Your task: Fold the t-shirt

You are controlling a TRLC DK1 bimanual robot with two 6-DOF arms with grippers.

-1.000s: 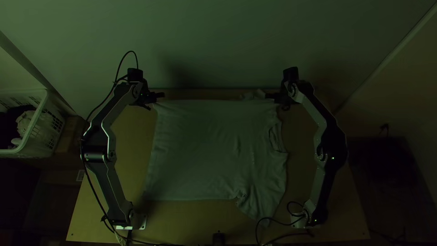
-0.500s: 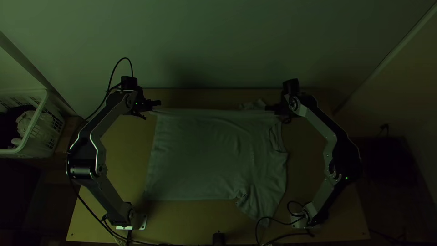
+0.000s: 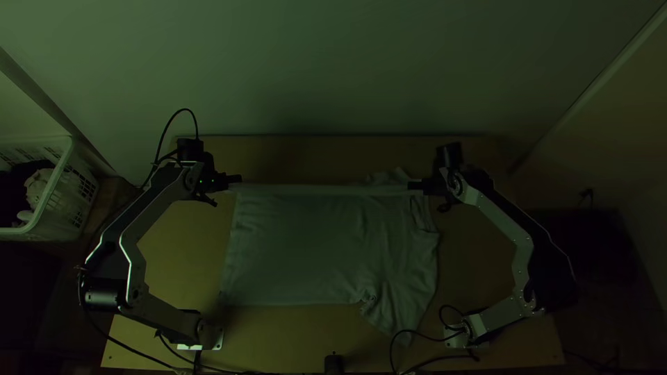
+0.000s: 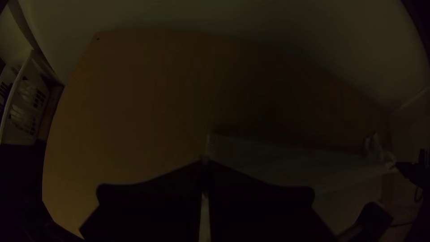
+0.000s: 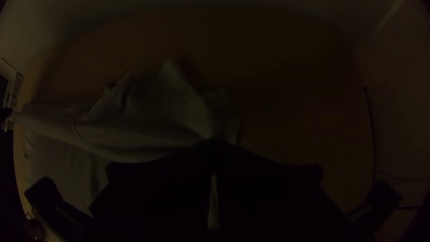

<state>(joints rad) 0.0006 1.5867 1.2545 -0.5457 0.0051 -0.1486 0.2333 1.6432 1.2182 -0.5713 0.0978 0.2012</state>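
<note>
The pale t-shirt (image 3: pixel 306 243) lies spread on the table, its far edge pulled up into a straight fold between the grippers, neck opening at the right. At its far left corner my left gripper (image 3: pixel 236 179) is shut on the cloth; in the left wrist view the left gripper (image 4: pixel 204 161) has its fingers together at the shirt's corner. At the far right, near the shoulder, my right gripper (image 3: pixel 414 185) is shut on the cloth. The right wrist view shows the right gripper (image 5: pixel 214 142) closed on the fabric (image 5: pixel 165 98), a sleeve bunched beyond it.
A white basket (image 3: pixel 59 182) with clothes stands off the table's left side. Bare wooden table (image 3: pixel 313 144) runs along the far side, below a pale wall. Black cables (image 3: pixel 417 361) cross the near edge by the right arm's base.
Both grippers have moved toward the near side, drawing the shirt's far edge with them. More bare table shows behind the shirt; its near part has stayed in place.
</note>
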